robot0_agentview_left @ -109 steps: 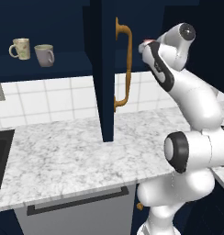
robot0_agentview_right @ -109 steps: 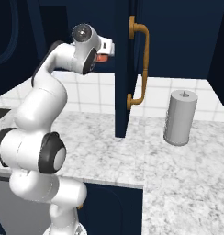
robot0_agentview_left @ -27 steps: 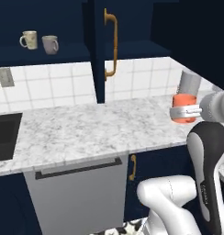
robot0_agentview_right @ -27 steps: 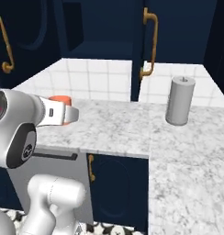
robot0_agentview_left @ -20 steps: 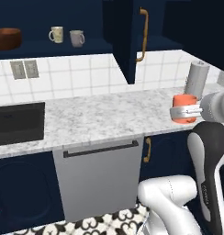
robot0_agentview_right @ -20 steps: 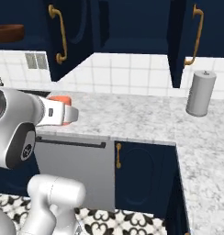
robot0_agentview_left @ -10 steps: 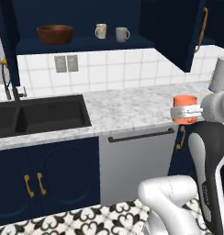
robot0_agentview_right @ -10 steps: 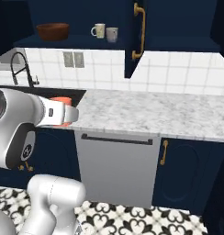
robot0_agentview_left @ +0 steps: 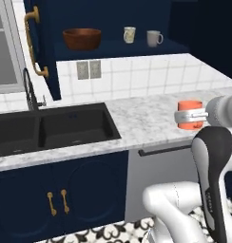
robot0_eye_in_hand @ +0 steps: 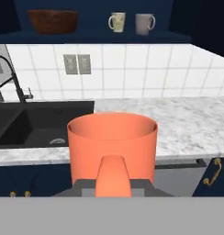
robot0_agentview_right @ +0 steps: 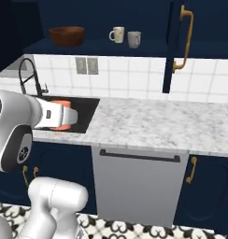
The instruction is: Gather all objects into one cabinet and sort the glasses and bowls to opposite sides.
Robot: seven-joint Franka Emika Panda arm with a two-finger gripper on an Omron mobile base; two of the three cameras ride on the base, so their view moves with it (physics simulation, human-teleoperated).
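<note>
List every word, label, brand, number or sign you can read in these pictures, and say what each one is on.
None: no readable text on anything.
The cream patterned mug bears a blurred pattern, not letters.
The grey mug, wooden bowl and orange-red cup held in the hand are plain.
The wall outlets and navy cabinet door carry no markings.

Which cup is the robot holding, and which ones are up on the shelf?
The orange cup is held in the end effector. The cream patterned mug and grey mug sit on the shelf.
</note>
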